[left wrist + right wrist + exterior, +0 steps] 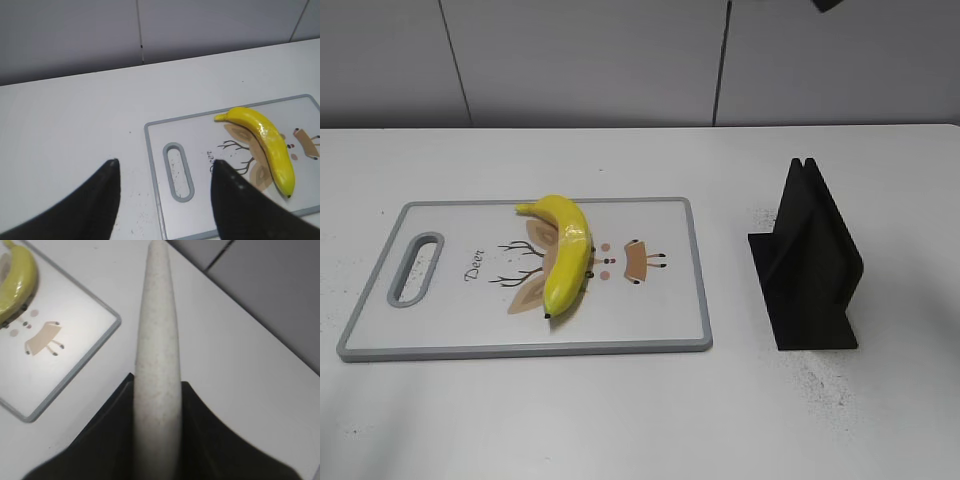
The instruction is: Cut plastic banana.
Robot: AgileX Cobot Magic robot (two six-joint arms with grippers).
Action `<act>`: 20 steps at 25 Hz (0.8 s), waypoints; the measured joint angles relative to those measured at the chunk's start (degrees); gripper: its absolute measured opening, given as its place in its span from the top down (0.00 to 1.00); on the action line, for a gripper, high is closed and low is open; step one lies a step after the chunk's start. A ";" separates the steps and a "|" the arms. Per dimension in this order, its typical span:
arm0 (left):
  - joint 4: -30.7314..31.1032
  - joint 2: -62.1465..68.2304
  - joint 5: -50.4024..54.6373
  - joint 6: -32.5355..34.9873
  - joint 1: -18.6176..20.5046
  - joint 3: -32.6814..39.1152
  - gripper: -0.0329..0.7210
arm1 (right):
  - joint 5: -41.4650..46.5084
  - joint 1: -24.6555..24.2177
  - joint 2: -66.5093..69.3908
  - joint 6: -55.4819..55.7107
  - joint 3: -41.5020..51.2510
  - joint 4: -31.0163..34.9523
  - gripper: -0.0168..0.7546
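Note:
The plastic banana (565,255) is glossy yellow and lies whole on the white cutting board (440,340), curving from the board's far middle toward its front. The left wrist view shows the banana (267,145) on the right part of the board (200,150). My left gripper (165,162) is open and empty, hovering above the board's handle end. My right gripper (157,380) is shut on a whitish speckled toy knife (157,315), held above the table to the right of the board (75,355) and banana (17,282). Only a bit of my right gripper shows in the exterior view.
A black upright slotted stand (810,265) sits on the white table to the right of the board. A grey wall runs along the table's far edge. A dark bit of my right gripper pokes in at the top right of the exterior view.

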 joint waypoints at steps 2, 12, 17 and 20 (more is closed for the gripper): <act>-3.23 5.75 0.06 4.49 0.00 -3.87 0.22 | 2.93 -0.98 3.28 -5.34 -2.60 4.60 0.76; -18.53 31.16 7.42 33.36 -0.66 -23.85 0.22 | 10.45 -6.95 14.13 -36.46 -8.62 25.12 0.76; -18.13 40.43 11.55 43.46 -5.08 -31.17 0.22 | 10.57 -6.68 19.14 -47.21 -8.85 29.80 0.76; -16.68 44.82 14.36 49.29 -8.05 -33.60 0.22 | 10.57 -6.57 21.46 -53.37 -9.16 31.42 0.76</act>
